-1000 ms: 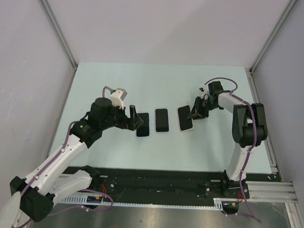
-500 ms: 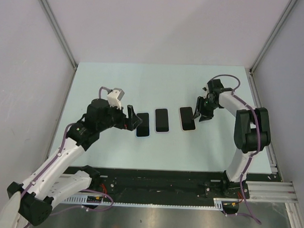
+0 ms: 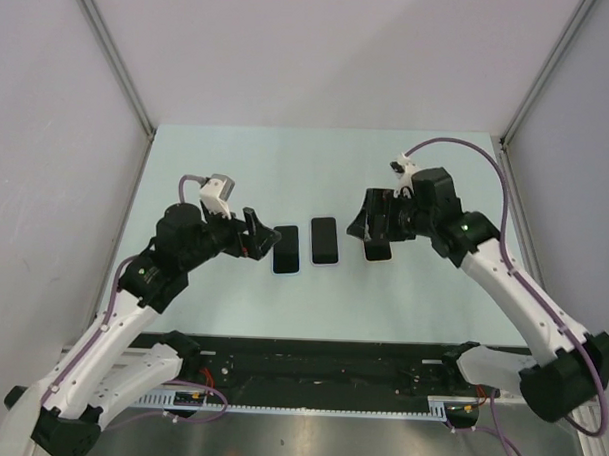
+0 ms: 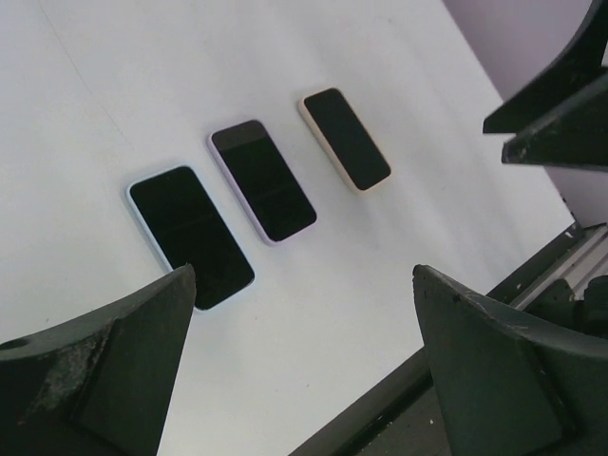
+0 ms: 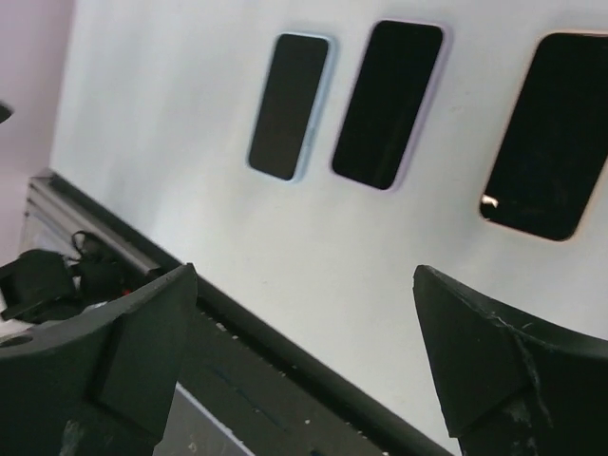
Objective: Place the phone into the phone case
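Three phones lie flat in a row on the pale table, each a black screen inside a coloured case rim. The left one is light blue [image 3: 286,249] [image 4: 190,235] [image 5: 290,105], the middle one lilac [image 3: 325,241] [image 4: 262,180] [image 5: 388,103], the right one beige [image 3: 378,252] [image 4: 345,139] [image 5: 549,133]. My left gripper [image 3: 256,233] [image 4: 302,275] hangs open just left of the blue one, holding nothing. Above the beige phone, my right gripper [image 3: 371,221] [image 5: 304,271] stands open and empty, hiding the phone's far end in the top view.
The black rail [image 3: 330,361] with cables runs along the table's near edge, below both grippers. Grey walls close in the table at the left, back and right. In the left wrist view the right gripper's fingers [image 4: 560,100] show at the upper right.
My right gripper has opened and let go of the beige phone, which now lies flat. The right arm swung round and rose above it. My left gripper drew back slightly to the left.
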`<state>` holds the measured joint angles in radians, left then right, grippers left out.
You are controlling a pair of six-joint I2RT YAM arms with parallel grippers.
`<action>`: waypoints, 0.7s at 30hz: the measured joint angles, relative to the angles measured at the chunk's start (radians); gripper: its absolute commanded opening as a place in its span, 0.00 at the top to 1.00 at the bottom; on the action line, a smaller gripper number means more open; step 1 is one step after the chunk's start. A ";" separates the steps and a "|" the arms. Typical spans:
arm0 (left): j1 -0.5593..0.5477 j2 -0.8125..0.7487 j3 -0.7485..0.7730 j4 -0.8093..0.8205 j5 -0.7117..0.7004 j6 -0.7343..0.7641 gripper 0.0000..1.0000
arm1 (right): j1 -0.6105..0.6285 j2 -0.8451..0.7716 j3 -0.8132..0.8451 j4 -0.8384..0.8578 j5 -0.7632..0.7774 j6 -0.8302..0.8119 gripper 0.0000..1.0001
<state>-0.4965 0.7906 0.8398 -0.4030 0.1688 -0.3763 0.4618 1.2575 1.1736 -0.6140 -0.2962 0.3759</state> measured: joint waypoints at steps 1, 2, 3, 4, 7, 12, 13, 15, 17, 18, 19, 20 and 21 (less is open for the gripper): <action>0.000 -0.010 0.000 0.006 0.000 -0.004 0.00 | 0.022 -0.048 -0.023 0.014 0.004 0.019 0.00; 0.000 -0.024 0.000 0.018 0.001 -0.013 0.00 | 0.042 -0.093 -0.043 0.027 0.012 0.039 0.00; 0.000 -0.037 0.000 0.029 0.002 -0.018 0.00 | 0.057 -0.130 -0.062 0.037 0.020 0.060 0.00; 0.000 -0.048 0.000 0.037 0.004 -0.024 0.00 | 0.064 -0.158 -0.076 0.045 0.029 0.078 0.00; 0.000 -0.074 0.000 0.056 0.018 -0.034 0.00 | 0.074 -0.255 -0.150 0.099 0.060 0.140 0.00; 0.000 -0.117 0.000 0.084 0.020 -0.034 0.00 | 0.074 -0.375 -0.249 0.134 0.106 0.190 0.00; 0.000 -0.122 0.000 0.087 0.020 -0.034 0.00 | 0.074 -0.388 -0.253 0.134 0.118 0.192 0.01; 0.000 -0.126 0.000 0.090 0.019 -0.034 0.00 | 0.074 -0.408 -0.254 0.138 0.141 0.193 0.00; 0.000 -0.126 0.000 0.090 0.020 -0.035 0.00 | 0.074 -0.421 -0.254 0.145 0.153 0.193 0.00; 0.000 -0.126 0.000 0.090 0.020 -0.035 0.00 | 0.074 -0.424 -0.254 0.148 0.154 0.193 0.00; 0.000 -0.126 0.000 0.090 0.019 -0.035 0.01 | 0.074 -0.426 -0.254 0.151 0.157 0.193 0.00; 0.000 -0.126 0.000 0.090 0.018 -0.035 0.00 | 0.074 -0.427 -0.254 0.155 0.157 0.194 0.00; 0.000 -0.126 0.000 0.090 0.017 -0.035 0.00 | 0.074 -0.427 -0.255 0.160 0.157 0.197 0.00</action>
<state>-0.4961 0.6651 0.8398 -0.3130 0.1860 -0.4110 0.5354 0.8307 0.9184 -0.4541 -0.1390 0.5732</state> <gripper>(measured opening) 0.996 0.994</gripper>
